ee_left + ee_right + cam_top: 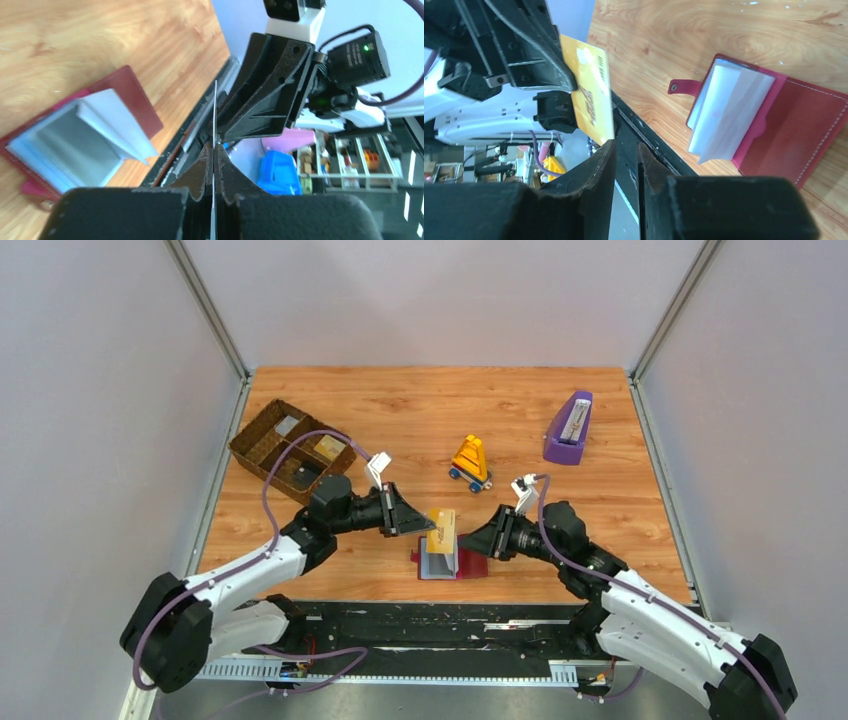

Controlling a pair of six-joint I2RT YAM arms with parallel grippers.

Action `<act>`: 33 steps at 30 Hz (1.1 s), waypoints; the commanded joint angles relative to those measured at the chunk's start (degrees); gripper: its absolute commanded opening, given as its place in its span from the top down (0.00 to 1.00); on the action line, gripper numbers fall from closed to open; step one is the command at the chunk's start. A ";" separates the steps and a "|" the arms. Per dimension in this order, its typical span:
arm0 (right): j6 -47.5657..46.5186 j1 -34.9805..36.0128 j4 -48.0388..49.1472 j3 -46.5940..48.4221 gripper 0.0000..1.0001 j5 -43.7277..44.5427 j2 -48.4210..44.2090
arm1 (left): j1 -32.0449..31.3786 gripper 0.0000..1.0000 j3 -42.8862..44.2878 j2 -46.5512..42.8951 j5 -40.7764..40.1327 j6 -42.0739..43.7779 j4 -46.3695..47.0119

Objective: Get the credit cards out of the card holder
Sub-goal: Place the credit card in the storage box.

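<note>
**Carefully with slick cards and a limp holder**

Holds a yellow card (443,528) upright in the left gripper (431,528), pressed together on both faces, raised clear of the card holder (468,566). Has the right gripper (470,539) at the card's lower corner, with a narrow gap between the fingers and nothing visible in it. Touching the card or not: cannot tell.

Likely to handle as light, stiff, slick plastic with a little spring. Best taken by a short edge or corner, flat pads on both faces. Hard to pick up once flat on the table (400,410), being so thin.

As for the holder: lies open, cover side down, near the table's near edge, between the two arms and below both grippers. Probably light, limp leather, apt to slide or lift along with a tugged card. Worth pinning by the bare red flap (804,130) while pulling. Mind the grey-blue sleeves (729,110): soft, thin, fanned up off the cover, easy to crumple.

Spans left to right across the table when open, with the spine running near to far and the snap tab (681,87) sticking out on the robot's left. Cannot tell the direction of the sleeve mouths, nor the number of cards left inside. Shows the card's long axis roughly up and down, edge-on to the left wrist view, face-on to the right.
</note>
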 commanded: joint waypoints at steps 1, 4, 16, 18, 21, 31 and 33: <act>-0.37 1.88 -7.24 6.31 0.77 7.27 3.23 | 3.95 1.00 0.74 -7.10 -7.85 4.17 -12.52; -0.72 4.98 -11.63 9.99 0.67 13.35 6.91 | 6.39 1.00 3.69 -11.85 -14.82 9.57 -22.23; -2.16 15.46 -12.39 21.82 0.58 23.73 26.28 | 15.01 1.00 16.52 -17.95 -54.36 21.20 -39.97; -1.64 16.98 -12.28 23.70 0.60 25.30 29.97 | 16.90 1.00 17.94 -16.73 -56.39 21.91 -38.84; -1.38 18.20 -13.14 26.11 0.61 26.30 34.99 | 21.74 1.00 20.03 -13.12 -54.94 20.37 -37.64; -2.24 19.41 -14.70 27.54 0.66 28.32 38.06 | 31.96 1.00 19.76 -0.17 -46.34 14.68 -25.20; -2.60 19.39 -14.59 27.17 0.65 28.21 37.27 | 33.46 1.00 19.54 2.16 -46.55 14.16 -21.25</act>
